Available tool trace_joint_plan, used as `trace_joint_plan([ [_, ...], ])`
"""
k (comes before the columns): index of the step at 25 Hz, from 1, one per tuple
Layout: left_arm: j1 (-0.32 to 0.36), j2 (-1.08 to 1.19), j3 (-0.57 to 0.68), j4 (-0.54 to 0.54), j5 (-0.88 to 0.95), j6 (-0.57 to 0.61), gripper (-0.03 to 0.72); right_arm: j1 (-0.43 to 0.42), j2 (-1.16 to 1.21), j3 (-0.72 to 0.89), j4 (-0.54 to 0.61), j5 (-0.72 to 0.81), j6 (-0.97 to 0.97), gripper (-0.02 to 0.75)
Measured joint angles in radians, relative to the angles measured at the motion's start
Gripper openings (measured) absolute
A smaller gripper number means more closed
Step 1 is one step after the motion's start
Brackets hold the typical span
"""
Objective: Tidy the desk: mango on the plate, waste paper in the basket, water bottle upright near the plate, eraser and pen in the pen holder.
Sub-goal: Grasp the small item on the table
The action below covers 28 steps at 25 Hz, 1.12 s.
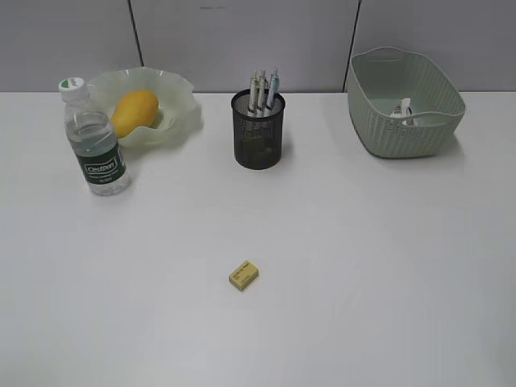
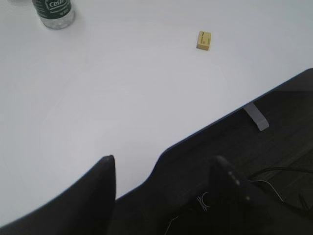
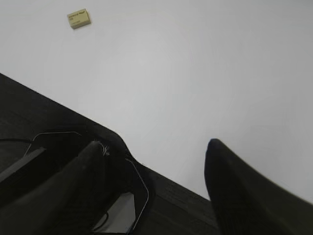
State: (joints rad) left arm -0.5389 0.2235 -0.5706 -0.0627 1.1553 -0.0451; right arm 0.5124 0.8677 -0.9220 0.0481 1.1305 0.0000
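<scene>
A plain white worktop runs back to a grey panelled wall, and most of the tidying looks finished to us. At ten o'clock on the surface the mango lies in the wavy green plate, with the water bottle upright just beside it. The pen holder at twelve o'clock carries pens, and something white, probably the waste paper, sits in the basket at two o'clock.

What we judge is left is the eraser, lying flat and alone in the open middle, well apart from everything, its long axis running slantwise toward one o'clock.

Neither arm shows in the exterior view; both hang back over the near edge. The left fingers are spread wide and empty, the eraser lying toward one o'clock from them. The right fingers are likewise released and empty, the eraser toward eleven o'clock. We cannot say which arm is nearer; it lies roughly between them.
</scene>
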Motion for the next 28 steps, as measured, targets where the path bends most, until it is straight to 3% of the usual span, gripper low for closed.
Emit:
trace_joint_plan([
  [13,0.0,0.055,0.0,-0.002,-0.158,0.0,0.456,0.0,-0.496,0.275,-0.012,0.021,0.072,0.51],
  [21,0.0,0.378,-0.013,-0.013,-0.243,0.0,0.456,0.0,-0.582,0.358,-0.048,0.059,0.082,0.51],
  [28,0.0,0.726,-0.18,-0.015,-0.261,0.006,0.456,0.0,-0.585,0.361,-0.048,0.058,0.083,0.51],
])
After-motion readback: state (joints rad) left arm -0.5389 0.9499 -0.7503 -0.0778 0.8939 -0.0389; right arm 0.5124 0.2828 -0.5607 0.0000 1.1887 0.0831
